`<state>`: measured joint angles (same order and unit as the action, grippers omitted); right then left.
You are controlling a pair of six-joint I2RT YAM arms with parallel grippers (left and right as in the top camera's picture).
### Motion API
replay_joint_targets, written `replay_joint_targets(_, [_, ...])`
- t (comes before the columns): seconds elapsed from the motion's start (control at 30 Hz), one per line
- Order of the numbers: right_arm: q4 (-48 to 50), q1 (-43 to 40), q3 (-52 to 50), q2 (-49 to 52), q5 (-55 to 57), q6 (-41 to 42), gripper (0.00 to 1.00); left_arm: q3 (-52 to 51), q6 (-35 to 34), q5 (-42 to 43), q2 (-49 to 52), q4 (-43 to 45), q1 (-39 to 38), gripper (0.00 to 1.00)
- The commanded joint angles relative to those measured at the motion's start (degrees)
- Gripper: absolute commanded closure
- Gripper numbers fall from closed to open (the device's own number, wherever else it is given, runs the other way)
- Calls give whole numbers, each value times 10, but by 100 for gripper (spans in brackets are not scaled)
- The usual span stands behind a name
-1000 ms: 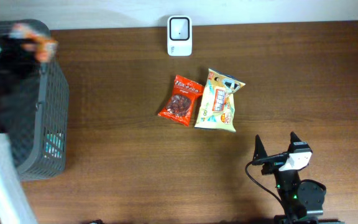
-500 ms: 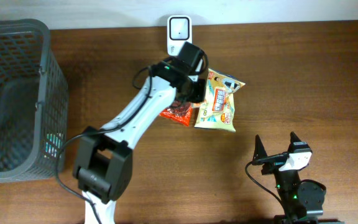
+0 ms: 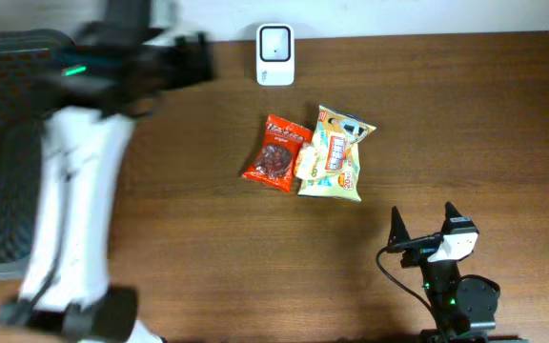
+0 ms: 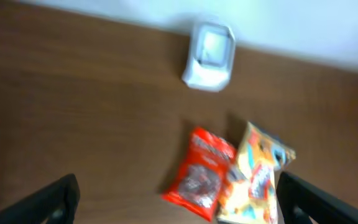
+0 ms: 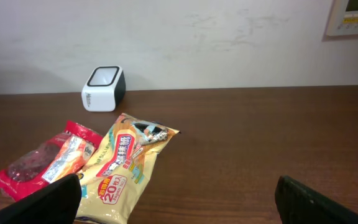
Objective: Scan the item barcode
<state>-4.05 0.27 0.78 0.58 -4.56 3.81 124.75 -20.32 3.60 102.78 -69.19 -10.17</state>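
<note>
Three snack packets lie touching mid-table from overhead, red packet beside yellow packet, a small orange one on the yellow, near the scanner. Left gripper is blurred; right gripper is spread, empty. Left wrist: fingers wide apart, the packets below. Right wrist: jaws wide, packets ahead.

Red snack packet and yellow snack packet lie flat on the table, printed faces up. They sit side by side with edges touching, the yellow one crumpled at its top end, both free of any grip. From the left gripper they're straight ahead and below, red on its left and yellow on its right. The white scanner stands upright further ahead, apart from both, window facing up. From the right gripper both packets are ahead-left, yellow nearer, scanner beyond them at far left.
</note>
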Motion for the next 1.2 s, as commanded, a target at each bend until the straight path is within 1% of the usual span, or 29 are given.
replay_joint_targets(0.0, [0, 5, -5, -3, -3, -4, 2, 8, 9, -32, -66, -30, 141, 1])
replay_joint_targets(0.03, [0, 5, -5, -3, -3, -4, 2, 8, 9, -32, -74, -39, 203, 1])
replay_joint_targets(0.13, [0, 5, -5, -3, -3, -4, 2, 8, 9, -41, -71, -79, 304, 1])
replay_joint_targets(0.2, [0, 5, -5, -3, -3, -4, 2, 7, 9, -61, -53, -141, 390, 1])
replay_joint_targets(0.27, [0, 5, -5, -3, -3, -4, 2, -2, 12, -104, -31, -174, 439, 1])
replay_joint_targets(0.33, [0, 5, -5, -3, -3, -4, 1, -25, 63, -109, -14, -169, 457, 1])
replay_joint_targets(0.37, [0, 5, -5, -3, -3, -4, 2, -41, 81, -110, -3, -162, 462, 0])
replay_joint_targets(0.43, [0, 5, -5, -3, -3, -4, 2, -72, 125, -109, 21, -147, 464, 3])
replay_joint_targets(0.47, [0, 5, -5, -3, -3, -4, 2, -90, 141, -110, 41, -139, 463, 2])
replay_joint_targets(0.57, [0, 5, -5, -3, -3, -4, 2, -129, 157, -109, 89, -134, 464, 1])
replay_joint_targets(0.67, [0, 5, -5, -3, -3, -4, 2, -170, 157, -99, 144, -125, 464, 1])
replay_joint_targets(0.7, [0, 5, -5, -3, -3, -4, 2, -181, 162, -81, 157, -125, 462, 5])
replay_joint_targets(0.73, [0, 5, -5, -3, -3, -4, 2, -194, 177, -43, 173, -123, 462, 15])
replay_joint_targets(0.77, [0, 5, -5, -3, -3, -4, 2, -200, 190, -19, 185, -123, 462, 21])
replay_joint_targets(0.8, [0, 5, -5, -3, -3, -4, 2, -205, 191, -16, 196, -122, 462, 23])
replay_joint_targets(0.93, [0, 5, -5, -3, -3, -4, 2, -224, 191, -12, 204, -118, 462, 21])
replay_joint_targets(1.0, [0, 5, -5, -3, -3, -4, 1, -239, 191, -12, 204, -118, 462, 23])
replay_joint_targets(1.07, [0, 5, -5, -3, -3, -4, 2, -277, 191, -12, 204, -90, 462, 24])
replay_joint_targets(1.17, [0, 5, -5, -3, -3, -4, 2, -320, 192, 31, 204, -55, 462, 25])
